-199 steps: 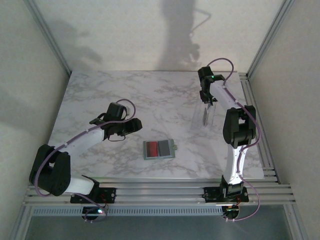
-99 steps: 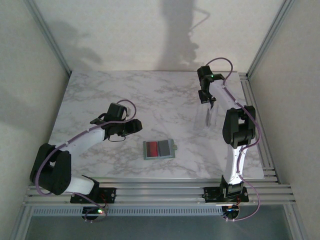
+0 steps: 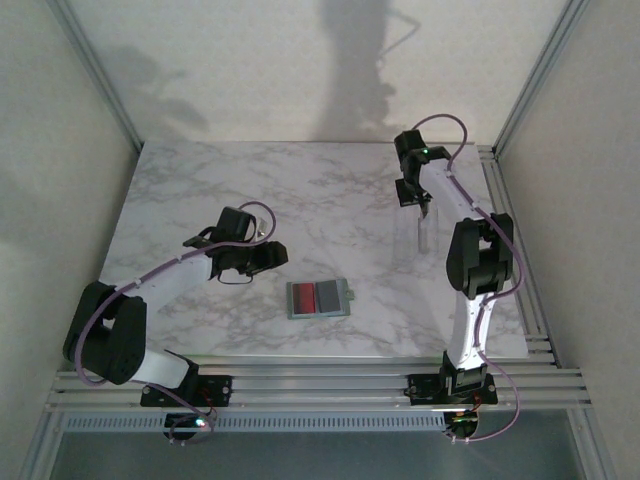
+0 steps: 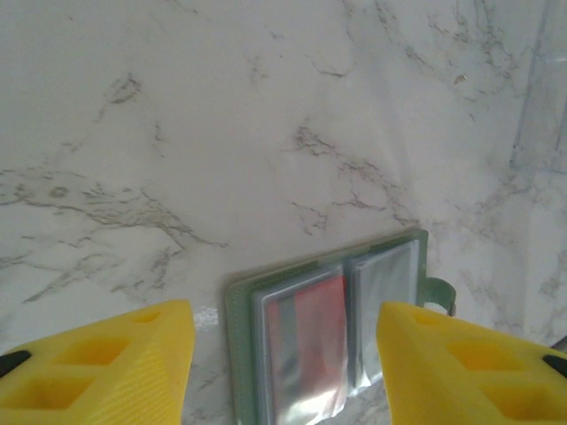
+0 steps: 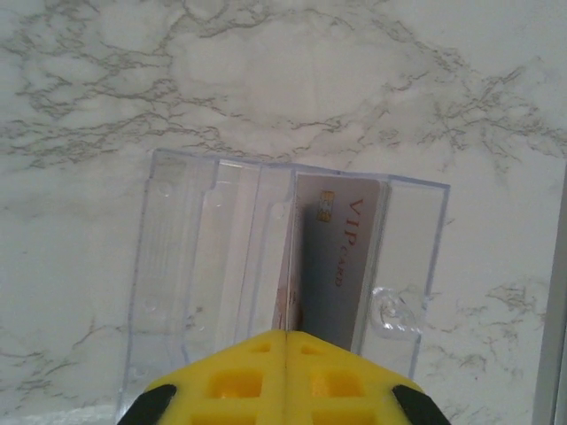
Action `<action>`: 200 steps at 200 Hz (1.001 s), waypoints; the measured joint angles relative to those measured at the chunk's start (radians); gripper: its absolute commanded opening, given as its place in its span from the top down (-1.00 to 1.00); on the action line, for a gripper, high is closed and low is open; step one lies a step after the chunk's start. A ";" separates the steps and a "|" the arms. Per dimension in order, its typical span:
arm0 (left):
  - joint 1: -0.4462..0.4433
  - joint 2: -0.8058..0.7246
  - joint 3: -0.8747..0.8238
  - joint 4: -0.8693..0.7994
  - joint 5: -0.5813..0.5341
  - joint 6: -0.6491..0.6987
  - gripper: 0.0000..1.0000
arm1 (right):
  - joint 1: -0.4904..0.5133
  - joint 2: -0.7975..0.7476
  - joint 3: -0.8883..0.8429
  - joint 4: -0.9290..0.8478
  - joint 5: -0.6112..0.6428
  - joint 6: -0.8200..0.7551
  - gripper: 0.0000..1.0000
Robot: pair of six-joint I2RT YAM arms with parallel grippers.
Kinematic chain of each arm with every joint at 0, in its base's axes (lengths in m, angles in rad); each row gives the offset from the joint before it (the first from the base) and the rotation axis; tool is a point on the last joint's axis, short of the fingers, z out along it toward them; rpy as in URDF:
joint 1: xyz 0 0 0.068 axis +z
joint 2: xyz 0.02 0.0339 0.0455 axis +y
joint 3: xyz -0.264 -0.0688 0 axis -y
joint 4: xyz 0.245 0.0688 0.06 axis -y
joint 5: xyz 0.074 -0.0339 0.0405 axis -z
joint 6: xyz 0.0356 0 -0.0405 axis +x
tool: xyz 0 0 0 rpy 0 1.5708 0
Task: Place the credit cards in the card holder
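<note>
The card holder (image 3: 344, 299) lies open on the marble near the front middle, a red card (image 3: 301, 297) and a grey one (image 3: 328, 296) in its clear sleeves. My left gripper (image 3: 270, 256) hangs open just up-left of it. In the left wrist view the card holder (image 4: 232, 301) lies between and beyond the yellow fingers of the left gripper (image 4: 283, 354), its snap tab (image 4: 438, 292) to the right. My right gripper (image 5: 288, 335) is shut on a credit card (image 5: 288, 266) seen edge-on, standing in a clear stand (image 5: 177, 257). Beside it leans a pale VIP card (image 5: 350, 248).
The clear stand (image 3: 415, 240) sits at the right of the table under the right gripper (image 3: 421, 208). Aluminium rails (image 3: 508, 215) run along the table's right edge and the front. White walls enclose the table on three sides.
The right gripper's fingers have closed onto the card in the stand. The left gripper has drifted slightly toward the card holder.
</note>
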 measured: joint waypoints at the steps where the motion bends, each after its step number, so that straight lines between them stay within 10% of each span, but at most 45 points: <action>1: 0.000 0.000 0.000 0.000 0.002 0.000 -0.12 | 0.000 -0.004 0.000 0.000 0.000 0.002 1.00; 77: 0.000 -0.060 0.079 0.082 0.119 -0.099 -0.13 | 0.000 -0.361 -0.134 0.082 -0.173 0.104 1.00; 129: -0.006 -0.115 0.143 0.191 0.165 -0.164 -0.21 | -0.033 -0.649 -0.407 0.341 -0.579 0.332 1.00; 200: -0.031 -0.030 0.091 0.461 0.275 -0.321 -0.23 | -0.037 -0.671 -0.777 0.912 -1.057 0.797 1.00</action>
